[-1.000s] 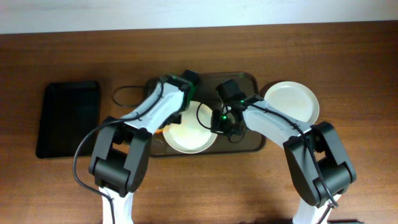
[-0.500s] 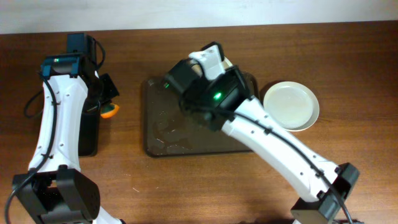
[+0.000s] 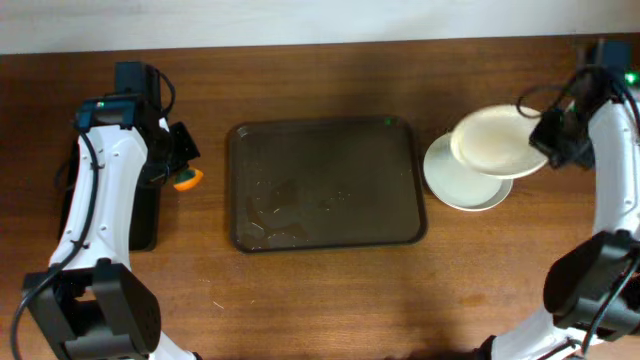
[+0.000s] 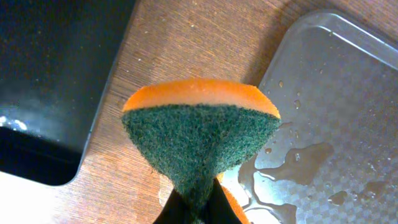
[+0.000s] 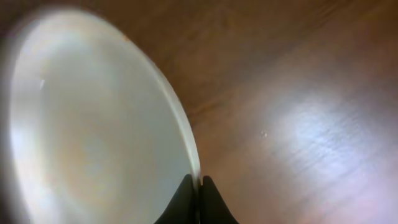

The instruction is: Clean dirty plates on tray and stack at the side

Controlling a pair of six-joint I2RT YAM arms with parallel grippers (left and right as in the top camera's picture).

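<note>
Left arm [image 3: 98, 215]: long white shells, chunky black joint housings, a green light [image 3: 100, 103] glowing up top, a thin black cable [image 3: 68, 205] trailing alongside. Right arm [image 3: 612, 185]: same white-and-black build, with its own cable [image 3: 545, 92] and green lamp [image 3: 630, 78]. Up close, the left fingers [image 4: 177, 210] and right fingers [image 5: 185, 198] are matte black and taper narrow.

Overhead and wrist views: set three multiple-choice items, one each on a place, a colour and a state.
1. The plate in the right hand is: A on the tray; B over the second plate, right of the tray; C left of the tray.
2. The sponge is: A orange and green; B yellow and blue; C white.
3. The tray surface is: A dry; B wet; C covered by cloth.
Key: B, the overhead view shows it overlapping that plate; A, the left wrist view shows both colours; B, puddles show.
</note>
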